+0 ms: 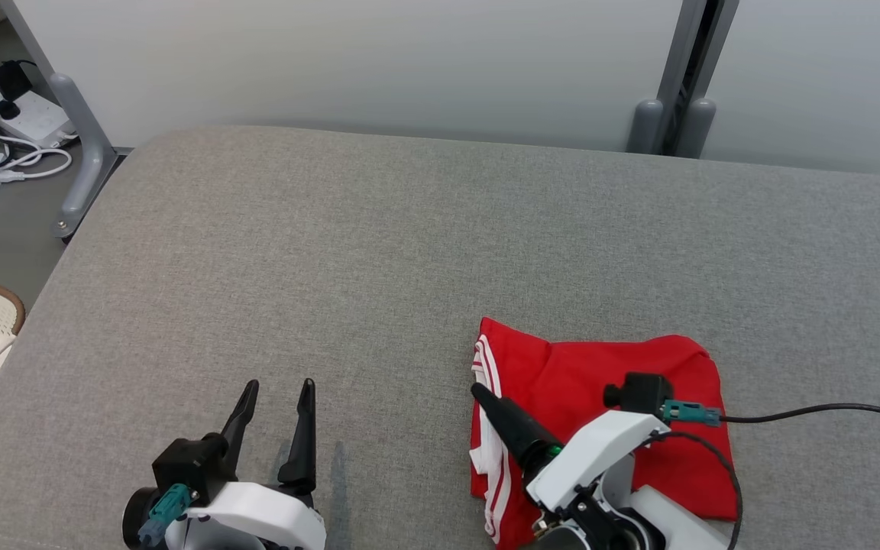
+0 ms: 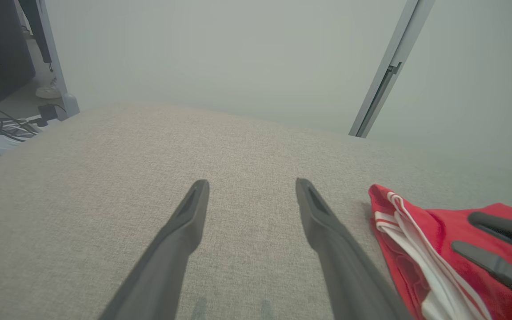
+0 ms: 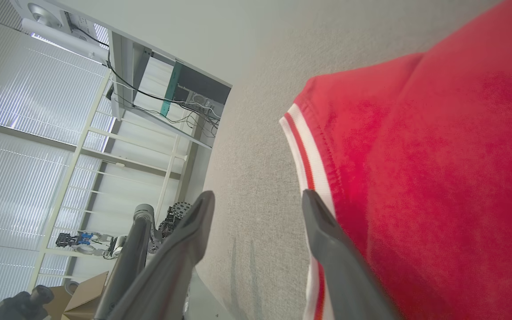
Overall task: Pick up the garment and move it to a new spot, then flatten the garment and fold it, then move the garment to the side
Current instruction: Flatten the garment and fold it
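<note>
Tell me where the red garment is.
Head view, lower right: the red garment lies on the grey cushion, the right end effector over its striped left edge.

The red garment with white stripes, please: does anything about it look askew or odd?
The red garment with white stripes is folded unevenly on the grey fabric surface: its striped left edge is bunched, layers misaligned.

I can read no words, numbers or brand marks anywhere; the red folded cloth garment (image 1: 585,367) with white side stripes carries no legible print.
</note>
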### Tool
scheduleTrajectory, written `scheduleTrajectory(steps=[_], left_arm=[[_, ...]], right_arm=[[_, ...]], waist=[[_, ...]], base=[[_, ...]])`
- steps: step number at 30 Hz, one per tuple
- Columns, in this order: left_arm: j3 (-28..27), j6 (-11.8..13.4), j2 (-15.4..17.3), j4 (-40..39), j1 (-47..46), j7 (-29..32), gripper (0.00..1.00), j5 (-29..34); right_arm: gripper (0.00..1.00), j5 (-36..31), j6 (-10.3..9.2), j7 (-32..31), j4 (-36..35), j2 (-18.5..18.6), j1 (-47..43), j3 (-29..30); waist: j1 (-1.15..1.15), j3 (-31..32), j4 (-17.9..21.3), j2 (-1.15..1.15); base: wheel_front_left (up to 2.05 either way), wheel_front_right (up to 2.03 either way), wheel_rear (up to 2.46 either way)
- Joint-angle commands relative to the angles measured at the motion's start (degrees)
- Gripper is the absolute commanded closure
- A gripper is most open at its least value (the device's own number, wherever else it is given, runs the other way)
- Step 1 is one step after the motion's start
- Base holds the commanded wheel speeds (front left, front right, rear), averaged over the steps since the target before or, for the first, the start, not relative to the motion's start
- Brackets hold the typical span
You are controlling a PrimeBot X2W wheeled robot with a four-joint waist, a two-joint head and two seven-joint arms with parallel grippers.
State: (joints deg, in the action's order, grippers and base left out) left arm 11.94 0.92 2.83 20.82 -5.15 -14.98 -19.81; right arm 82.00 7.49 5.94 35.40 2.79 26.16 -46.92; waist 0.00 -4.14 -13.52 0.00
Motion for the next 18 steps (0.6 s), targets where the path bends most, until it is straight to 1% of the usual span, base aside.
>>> scheduleTrajectory(steps=[1, 4, 8, 12, 15, 18], left_arm=[[-0.2, 0.2, 0.2, 0.0, -0.8, -0.2, 0.0, -0.2], [-0.2, 0.3, 0.2, 0.1, -0.8, -0.2, 0.0, -0.3], [0.0, 0.3, 0.2, 0.1, -0.8, -0.2, 0.0, -0.4], [-0.4, 0.5, 0.2, -0.3, -0.3, -0.2, 0.0, -0.2], [-0.7, 0.4, 0.2, -0.6, 0.1, -0.2, 0.0, 0.0], [-0.9, 0.4, 0.2, -1.1, 0.5, -0.2, 0.0, 0.1]], right_arm=[[0.0, 0.3, -0.01, 0.4, -0.3, 0.3, 0.4, -0.1], [0.0, 2.7, -0.01, 0.3, -1.9, 0.3, 0.9, -3.2], [0.0, 4.2, -0.01, 1.1, -3.8, 0.3, 2.2, -6.8], [0.0, 2.1, -0.01, 4.2, -3.7, 0.6, 4.7, -7.0], [0.0, -1.9, -0.01, 6.7, -3.7, 3.3, 6.2, -6.5], [0.0, -8.2, -0.01, 8.4, -3.3, 7.7, 7.8, -5.4]], waist=[[0.0, 0.0, 0.0, 0.0], [0.0, 0.0, 0.1, 0.0], [0.0, 0.3, 0.6, 0.0], [0.0, 0.7, 1.7, 0.0], [0.0, 1.1, 2.9, 0.0], [0.0, 1.5, 4.2, 0.0]], base=[[0.0, 0.0, 0.0], [0.0, 0.0, 0.0], [0.0, 0.0, 0.0], [0.0, 0.0, 0.0], [0.0, 0.0, 0.0], [0.0, 0.0, 0.0]])
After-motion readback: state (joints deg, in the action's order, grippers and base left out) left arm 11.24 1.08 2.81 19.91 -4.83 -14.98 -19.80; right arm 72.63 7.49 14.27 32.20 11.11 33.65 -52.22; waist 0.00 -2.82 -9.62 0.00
